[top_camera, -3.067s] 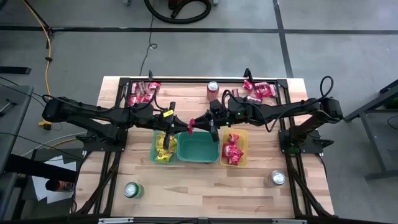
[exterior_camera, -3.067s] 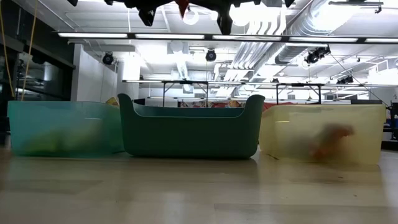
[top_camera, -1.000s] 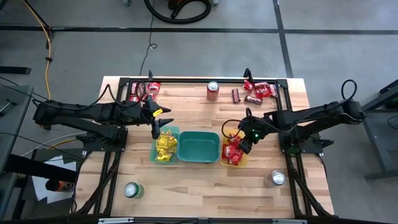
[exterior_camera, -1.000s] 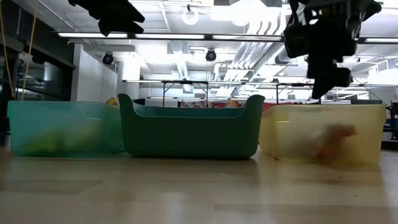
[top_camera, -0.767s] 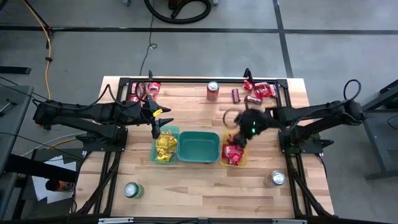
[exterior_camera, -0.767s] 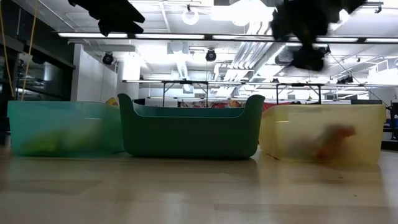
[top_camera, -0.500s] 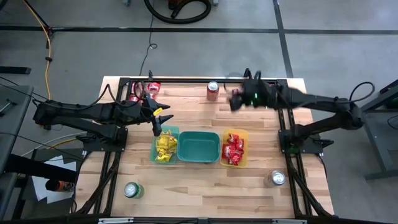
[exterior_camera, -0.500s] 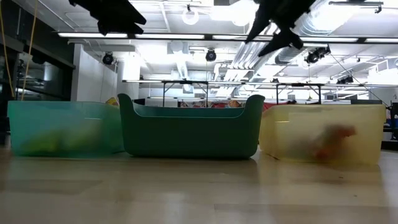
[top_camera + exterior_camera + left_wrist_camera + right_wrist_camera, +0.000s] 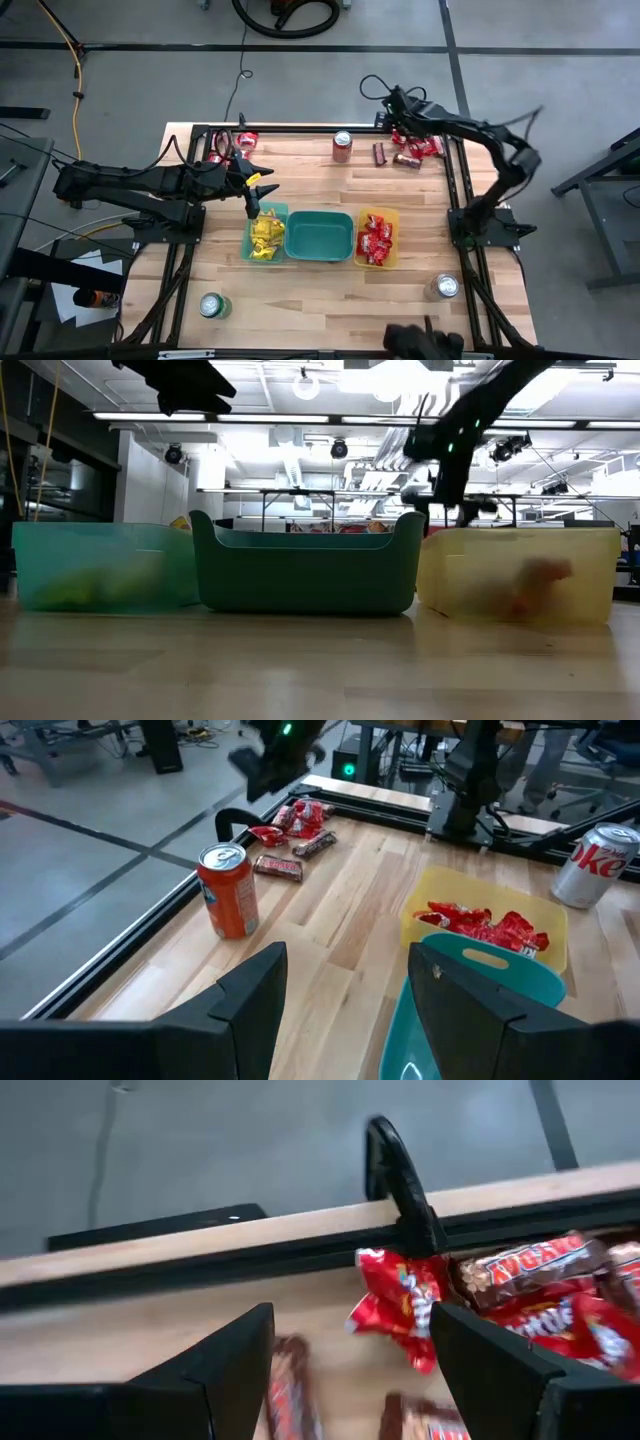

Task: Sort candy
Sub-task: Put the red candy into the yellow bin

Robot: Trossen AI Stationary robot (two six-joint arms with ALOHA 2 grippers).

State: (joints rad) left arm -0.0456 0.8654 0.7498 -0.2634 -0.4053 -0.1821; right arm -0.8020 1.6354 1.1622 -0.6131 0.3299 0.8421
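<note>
- The right gripper point(image 9: 392, 112) is held over the far right corner of the desk point(image 9: 300, 300), just at the far edge of a candy pile point(image 9: 418, 146); its fingers point(image 9: 230, 1365) are spread and nothing is seen between them.
- In the right wrist view, a red packet point(image 9: 400, 1305) and a brown bar point(image 9: 530, 1265) are seen lying against the black frame rail point(image 9: 200, 1270) below the open fingers.
- Two brown bars point(image 9: 380, 153) are seen on the desk just left of that pile, near a red can point(image 9: 342, 145).
- The left gripper point(image 9: 255, 195) is held above the far end of the green bin point(image 9: 248, 245), with its fingers point(image 9: 250, 1000) apart and empty.
- Three bins are set in a row at the middle of the desk: the green bin on the left with yellow packets point(image 9: 265, 235), the teal bin point(image 9: 319, 237) in the middle, and the yellow bin point(image 9: 393, 215) on the right with red packets point(image 9: 375, 240).
- More candy point(image 9: 228, 148) is seen at the far left corner of the desk.
- A green can point(image 9: 211, 305) is seen at the near left, and a silver can point(image 9: 445, 286) at the near right.
</note>
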